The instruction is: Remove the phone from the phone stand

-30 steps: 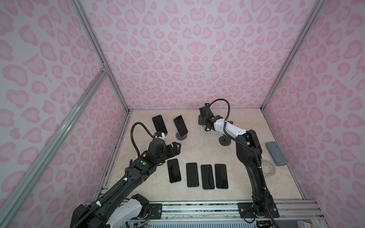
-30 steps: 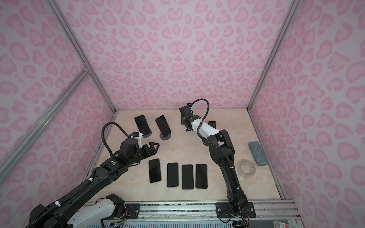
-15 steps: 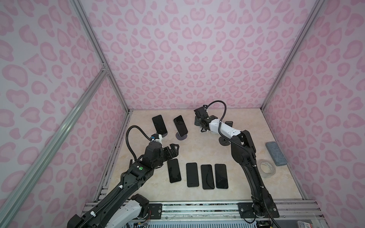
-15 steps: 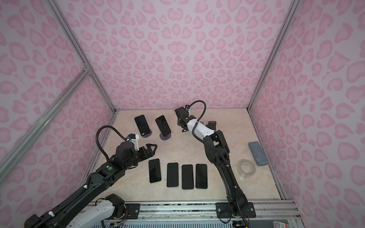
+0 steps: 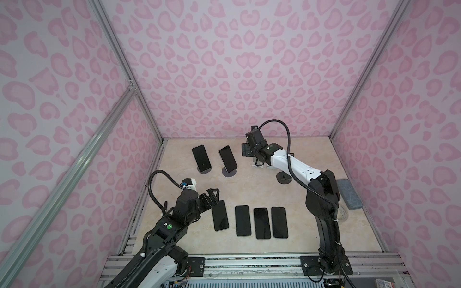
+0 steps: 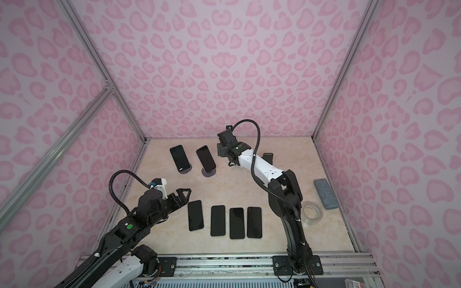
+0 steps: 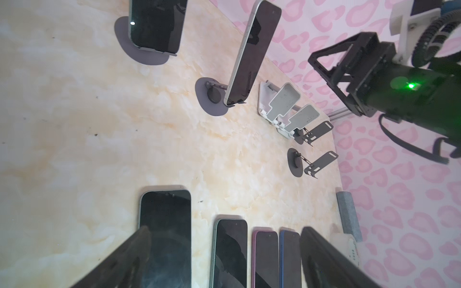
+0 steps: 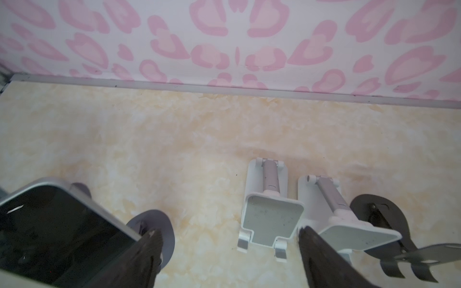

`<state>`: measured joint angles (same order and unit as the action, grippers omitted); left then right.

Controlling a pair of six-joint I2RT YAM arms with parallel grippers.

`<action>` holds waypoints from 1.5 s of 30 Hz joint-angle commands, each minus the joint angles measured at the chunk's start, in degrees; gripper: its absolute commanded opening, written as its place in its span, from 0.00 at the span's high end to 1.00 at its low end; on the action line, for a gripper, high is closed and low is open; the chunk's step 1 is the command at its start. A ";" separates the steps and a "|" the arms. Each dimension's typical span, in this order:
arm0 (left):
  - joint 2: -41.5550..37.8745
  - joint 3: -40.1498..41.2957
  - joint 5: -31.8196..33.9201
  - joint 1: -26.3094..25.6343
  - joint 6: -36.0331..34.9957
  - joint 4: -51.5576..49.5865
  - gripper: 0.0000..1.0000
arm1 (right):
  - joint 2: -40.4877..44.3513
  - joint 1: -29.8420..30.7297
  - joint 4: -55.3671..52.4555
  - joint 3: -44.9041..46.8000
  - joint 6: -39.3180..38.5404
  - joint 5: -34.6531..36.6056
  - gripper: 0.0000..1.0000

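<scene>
At the back of the desk (image 5: 249, 189), left of centre, the phone (image 5: 227, 158) leans on its phone stand (image 5: 228, 173), a dark round-based type; lower short edge seated in the stand's lip; long axis rising from that lip and tilting back toward the rear wall (image 5: 237, 74), upper end leaning slightly left in both top views; dark screen facing up and forward. A second propped phone (image 5: 201, 158) stands just to its left. Right pincer (image 5: 246, 151): positioned just right of the phone's upper end; fingers spread, nothing between them; in the right wrist view one finger (image 8: 147, 251) lies just beside the phone's edge, the phone outside the gap; contact cannot be determined. Left pincer (image 5: 213, 197): fingers spread, gripping nothing; hovering at the far end of the leftmost of four phones (image 5: 242, 220) lying flat in a row near the front, long axes front to back. Two white stands (image 8: 270, 219) sit just right of the phone stand.
</scene>
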<state>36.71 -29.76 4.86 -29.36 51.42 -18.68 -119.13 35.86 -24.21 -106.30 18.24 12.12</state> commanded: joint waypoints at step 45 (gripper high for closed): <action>-9.73 -0.97 17.99 0.10 -0.33 -11.34 0.03 | -19.54 2.23 3.39 -22.89 -20.49 -25.14 0.02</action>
<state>26.35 -29.80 23.24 -29.34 51.27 -32.29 -137.58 37.98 -20.14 -128.81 -2.50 -15.68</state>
